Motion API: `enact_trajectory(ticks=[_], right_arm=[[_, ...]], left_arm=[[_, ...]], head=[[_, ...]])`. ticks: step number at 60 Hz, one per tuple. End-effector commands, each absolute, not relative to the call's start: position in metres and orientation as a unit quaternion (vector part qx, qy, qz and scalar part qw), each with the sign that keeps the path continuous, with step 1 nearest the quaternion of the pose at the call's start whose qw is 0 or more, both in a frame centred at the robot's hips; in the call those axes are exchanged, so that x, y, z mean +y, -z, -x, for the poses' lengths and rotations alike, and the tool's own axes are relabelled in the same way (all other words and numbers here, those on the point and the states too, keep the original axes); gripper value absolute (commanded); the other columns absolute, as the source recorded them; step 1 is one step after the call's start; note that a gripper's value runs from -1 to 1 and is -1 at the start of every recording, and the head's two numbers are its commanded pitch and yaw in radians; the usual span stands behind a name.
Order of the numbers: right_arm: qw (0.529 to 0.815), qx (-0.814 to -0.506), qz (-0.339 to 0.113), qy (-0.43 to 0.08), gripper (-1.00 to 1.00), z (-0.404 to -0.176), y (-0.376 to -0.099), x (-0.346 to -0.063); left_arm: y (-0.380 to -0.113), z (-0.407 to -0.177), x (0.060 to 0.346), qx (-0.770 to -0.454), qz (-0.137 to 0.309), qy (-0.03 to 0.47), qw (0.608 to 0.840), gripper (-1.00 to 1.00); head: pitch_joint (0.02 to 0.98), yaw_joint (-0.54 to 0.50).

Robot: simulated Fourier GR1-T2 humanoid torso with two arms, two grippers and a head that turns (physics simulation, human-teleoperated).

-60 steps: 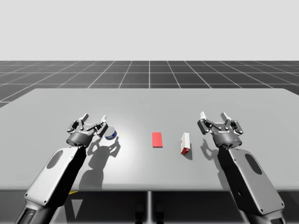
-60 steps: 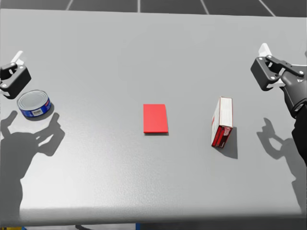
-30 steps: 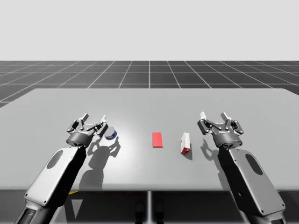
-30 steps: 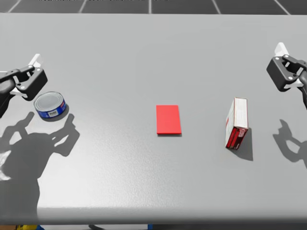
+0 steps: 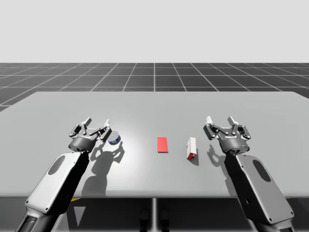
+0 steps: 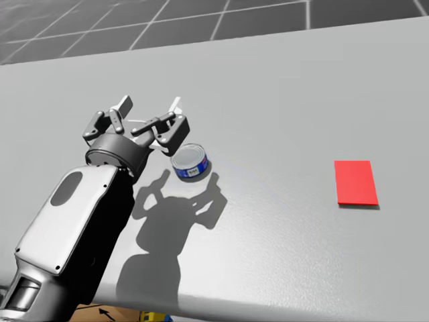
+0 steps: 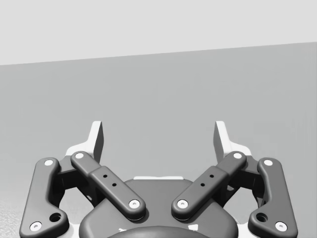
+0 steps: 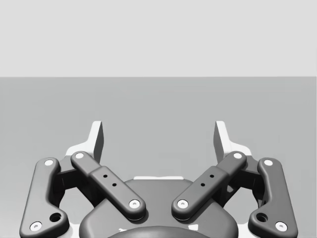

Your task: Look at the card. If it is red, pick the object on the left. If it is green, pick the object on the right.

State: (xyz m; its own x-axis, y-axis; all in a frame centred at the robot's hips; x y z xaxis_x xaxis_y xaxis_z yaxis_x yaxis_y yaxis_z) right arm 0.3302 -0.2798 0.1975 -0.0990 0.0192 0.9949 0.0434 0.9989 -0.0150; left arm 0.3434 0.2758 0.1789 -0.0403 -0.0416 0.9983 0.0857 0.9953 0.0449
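Left arm (image 5: 58, 179): enters from the near left edge of the desk (image 5: 154, 104) and reaches forward.
Red-and-white box (image 5: 191, 148): the right-hand object, lying with its long axis running near to far, just right of the card.
Red card (image 5: 162, 144): flat at the middle of the desk, between the two objects. Its colour selects the left-hand object.
Blue can (image 5: 114, 138): the left-hand object and so the one to pick. It is short and round, rests on the desk left of the card, and shows its silver top to the head view (image 6: 192, 163).
Left gripper (image 5: 98, 121): fingers spread wide and holding nothing. The left wrist view has bare desk between them (image 7: 158, 134).
Governing relation: the can sits just outside the left gripper's card-side finger (image 6: 171, 129), offset toward the card rather than between the fingers. The shadow cast on the desk suggests the gripper hangs above the surface. The coming move likely needs a shift toward the card, then a descent.
Nearer arm: the left, by a wide margin.
Right gripper (image 5: 219, 119): fingers likewise spread and empty, just beyond and right of the box, well apart from the can.
Far desk: bare grey surface.
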Motion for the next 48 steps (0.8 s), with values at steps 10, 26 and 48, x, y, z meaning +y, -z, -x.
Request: enact_trajectory(ticks=[10,26,48], right_arm=[[0.67,-0.742,0.021,0.012,-1.0,-0.33,-0.198,-0.28],[0.67,-0.742,0.022,0.011,-1.0,-0.33,-0.197,-0.281],[0.673,-0.739,0.023,0.014,-1.0,-0.331,-0.195,-0.282]], left_arm=[[-0.179,-0.344,0.276,-0.72,0.015,0.046,0.693,-1.0],[-0.179,-0.344,0.276,-0.72,0.015,0.046,0.693,-1.0],[-0.193,-0.324,0.258,-0.712,0.058,0.058,0.697,-1.0]], head=[[0.79,0.38],[0.794,0.37],[0.804,0.37]])
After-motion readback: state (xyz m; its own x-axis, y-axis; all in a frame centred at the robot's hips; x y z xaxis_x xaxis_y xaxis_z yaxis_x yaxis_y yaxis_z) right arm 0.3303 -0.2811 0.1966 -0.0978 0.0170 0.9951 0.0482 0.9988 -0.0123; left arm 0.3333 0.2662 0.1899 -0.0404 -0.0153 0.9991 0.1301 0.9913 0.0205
